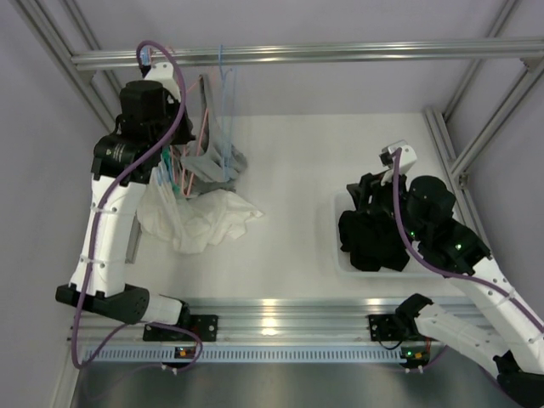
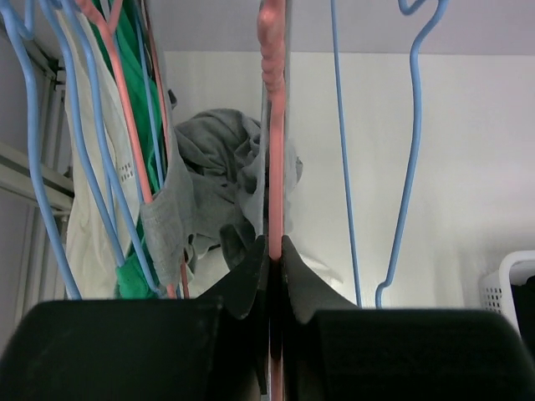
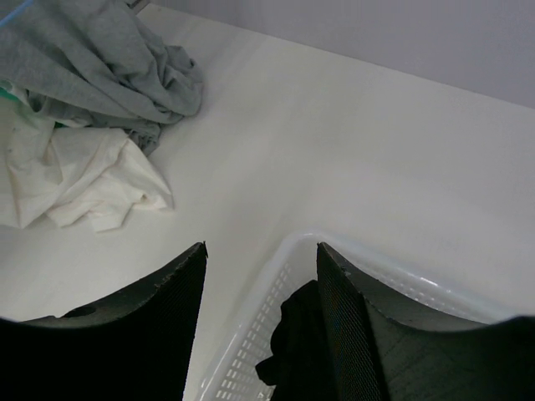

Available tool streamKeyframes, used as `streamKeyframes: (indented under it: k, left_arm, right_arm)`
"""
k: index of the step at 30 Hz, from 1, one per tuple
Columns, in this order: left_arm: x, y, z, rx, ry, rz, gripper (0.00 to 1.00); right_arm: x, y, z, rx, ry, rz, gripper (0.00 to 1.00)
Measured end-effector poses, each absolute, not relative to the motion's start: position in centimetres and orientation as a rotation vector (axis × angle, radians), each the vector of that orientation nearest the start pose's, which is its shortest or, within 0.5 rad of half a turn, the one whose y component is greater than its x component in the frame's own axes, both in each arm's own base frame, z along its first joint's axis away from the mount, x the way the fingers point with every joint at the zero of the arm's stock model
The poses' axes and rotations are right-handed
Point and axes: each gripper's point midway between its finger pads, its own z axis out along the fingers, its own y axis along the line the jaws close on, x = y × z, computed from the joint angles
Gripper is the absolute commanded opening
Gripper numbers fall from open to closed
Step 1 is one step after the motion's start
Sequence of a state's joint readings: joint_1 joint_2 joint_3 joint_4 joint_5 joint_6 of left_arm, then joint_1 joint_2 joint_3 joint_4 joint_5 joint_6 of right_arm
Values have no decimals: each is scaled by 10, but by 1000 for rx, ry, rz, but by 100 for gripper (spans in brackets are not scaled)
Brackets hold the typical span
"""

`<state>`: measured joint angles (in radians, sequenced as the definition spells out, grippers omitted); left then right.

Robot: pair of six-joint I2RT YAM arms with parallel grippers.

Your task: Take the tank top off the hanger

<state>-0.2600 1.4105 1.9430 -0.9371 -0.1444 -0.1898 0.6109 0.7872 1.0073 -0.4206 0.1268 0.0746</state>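
1. Near rail (image 1: 280,327): aluminium extrusion along the table edge at 6 o'clock of the top view. It carries both arm bases.
2. Table (image 1: 297,170): white, matte, bare across the middle.
3. Basket (image 1: 334,229): white perforated plastic, at 4 o'clock. It holds a heap of black clothes (image 1: 370,242).
4. Right gripper (image 3: 261,259): fingers about half open, nothing between them. It hangs over the basket's corner nearest the table centre.
5. White garment (image 1: 200,221): crumpled pile on the table at 8 o'clock, beside the left arm.
6. Grey tank top (image 1: 217,161): at 10 o'clock, just beyond the white garment and touching it. It hangs among the hangers, with its lower folds bunched on the table. Which hanger carries it cannot be told.
7. Left gripper (image 2: 274,251): at 10 o'clock, fingers pinched narrowly on the wire of a pink hanger (image 2: 272,167), which runs straight up from the clamp.
8. Blue hangers (image 2: 410,150): thin wire, on both sides of the pink one.
9. Green garment (image 2: 125,100): hangs at 10 o'clock in the left wrist view, beside a pale one.
10. Overhead bar (image 1: 323,55): aluminium, spanning 12 o'clock.
11. Walls: plain pale grey, framed by slanted aluminium struts on both sides.
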Motion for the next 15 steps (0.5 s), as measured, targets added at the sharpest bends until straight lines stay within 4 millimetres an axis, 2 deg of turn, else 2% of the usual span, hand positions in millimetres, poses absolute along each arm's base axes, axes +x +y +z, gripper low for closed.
streamKeyframes:
  k: [9,15]
  left_arm:
    - [335,-87,390,5,2030,-233,0]
    - [292,-86,386,37,2008,-297,0]
  right_arm:
    - [250,161,326,-399,1717,434,55]
    - [241,185,334,-478,1677,573,55]
